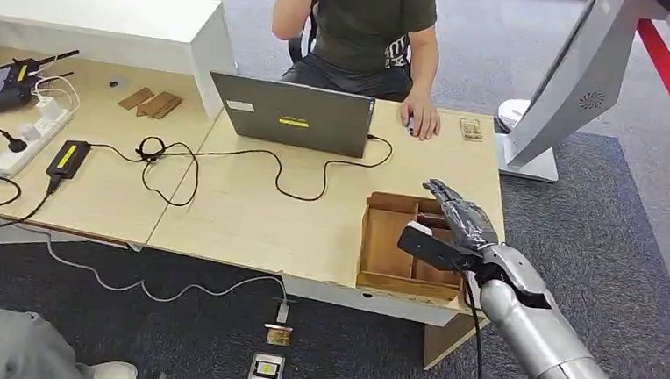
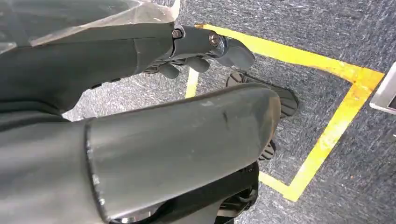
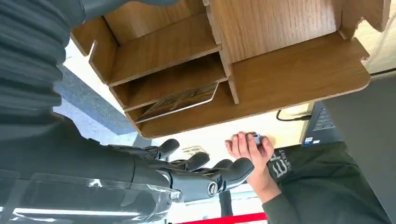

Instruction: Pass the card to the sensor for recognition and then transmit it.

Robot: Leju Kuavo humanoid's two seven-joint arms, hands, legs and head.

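Over the wooden organizer (image 1: pixel 398 242) on the table (image 1: pixel 251 206), right robot hand (image 1: pixel 457 216) hovers empty, fingers spread; card (image 3: pixel 180 101) lies inside; left robot hand (image 2: pixel 196 53) open.

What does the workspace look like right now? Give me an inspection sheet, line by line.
Surface: light wooden table.
Job's things: card lying in a compartment of the wooden organizer.
Clutter: laptop, power strip, handheld device, wooden pieces.
Hands: right hand hovers over the organizer, holding nothing; left hand hangs over the floor, empty.
Cables: black cable snaking across the table.
Surroundings: seated person, grey carpet, yellow floor tape.
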